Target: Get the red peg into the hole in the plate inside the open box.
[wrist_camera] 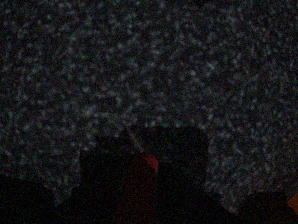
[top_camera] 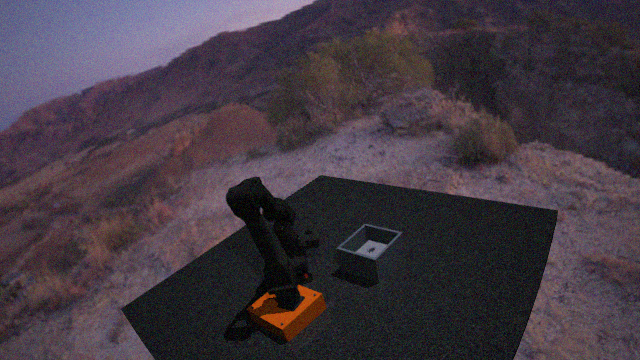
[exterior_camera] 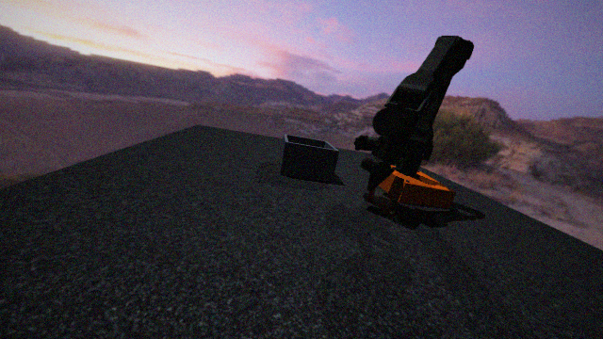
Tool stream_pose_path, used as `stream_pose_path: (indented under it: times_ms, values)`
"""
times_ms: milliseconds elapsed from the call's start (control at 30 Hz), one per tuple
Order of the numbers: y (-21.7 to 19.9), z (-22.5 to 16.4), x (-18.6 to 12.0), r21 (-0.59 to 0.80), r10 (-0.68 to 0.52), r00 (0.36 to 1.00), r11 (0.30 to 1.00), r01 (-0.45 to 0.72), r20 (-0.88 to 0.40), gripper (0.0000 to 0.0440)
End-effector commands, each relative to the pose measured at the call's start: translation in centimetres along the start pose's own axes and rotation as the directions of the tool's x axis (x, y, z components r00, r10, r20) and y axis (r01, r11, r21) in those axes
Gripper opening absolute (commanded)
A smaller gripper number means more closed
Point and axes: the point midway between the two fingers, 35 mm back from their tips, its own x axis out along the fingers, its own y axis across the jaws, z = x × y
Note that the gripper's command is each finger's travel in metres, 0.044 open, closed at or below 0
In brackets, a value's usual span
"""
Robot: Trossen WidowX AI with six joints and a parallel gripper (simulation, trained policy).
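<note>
1. We are seeing the gripper (top_camera: 304,272) (exterior_camera: 375,190) (wrist_camera: 145,167) closing around the peg (top_camera: 306,276) (wrist_camera: 151,163), low over the table (top_camera: 450,270) (exterior_camera: 188,254) (wrist_camera: 150,60).
2. We are finding the peg's red end at the lower centre of the wrist view, between dark fingers; in the exterior view we are not making it out clearly.
3. We are looking at the arm (top_camera: 267,240) (exterior_camera: 426,99) folding down near its orange base (top_camera: 305,322) (exterior_camera: 426,197) (wrist_camera: 294,203), lower centre in the top view and right of centre in the exterior view.
4. We are viewing the box (top_camera: 388,246) (exterior_camera: 308,162) standing upright and open, apart from the gripper, right of it in the top view and left in the exterior view.
5. We are spotting the pale plate (top_camera: 365,248) inside, its dark hole (top_camera: 371,249) showing; the peg is sitting outside the box.
</note>
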Motion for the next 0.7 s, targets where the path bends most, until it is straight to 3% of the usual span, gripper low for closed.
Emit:
stream_pose_path:
  times_ms: [0,667]
  values:
    - [0.1,0.3,-0.2,-0.003,-0.001,1.0,1.0,0.0,-0.01,0.0001]
    - [0.8,6.0,-5.7,-0.1,0.021,0.981,0.995,-0.002,0.191,0.0]
